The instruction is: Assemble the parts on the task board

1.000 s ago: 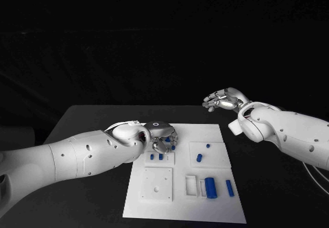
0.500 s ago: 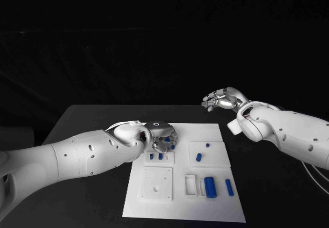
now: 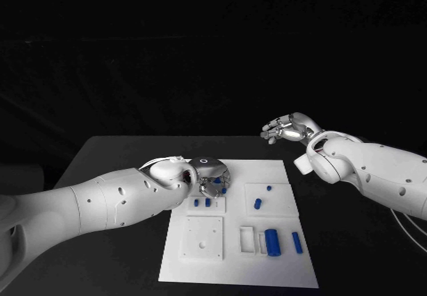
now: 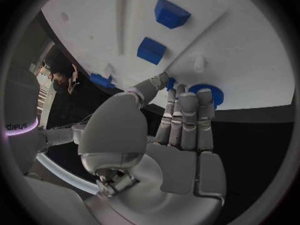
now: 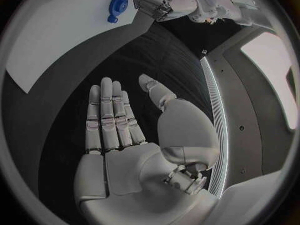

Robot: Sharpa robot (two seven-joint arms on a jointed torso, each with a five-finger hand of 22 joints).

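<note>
The white task board (image 3: 239,271) lies mid-table. My left hand (image 3: 210,179) is down on its far left corner. In the left wrist view its fingers (image 4: 187,112) and thumb close round a blue round part (image 4: 207,93) that lies on the board (image 4: 250,60). The right wrist view shows that same round part (image 5: 117,4) at my left hand's fingertips (image 5: 145,0). My right hand (image 3: 289,129) is raised off the board's far right corner, palm flat (image 5: 125,150), fingers apart, holding nothing.
Two small blue pieces (image 3: 202,201) stand just near of my left hand, and two more (image 3: 258,204) sit in the right-hand plate. A large blue cylinder (image 3: 273,242) and a thinner one (image 3: 297,243) lie at the near right. Black table (image 3: 116,160) surrounds the board.
</note>
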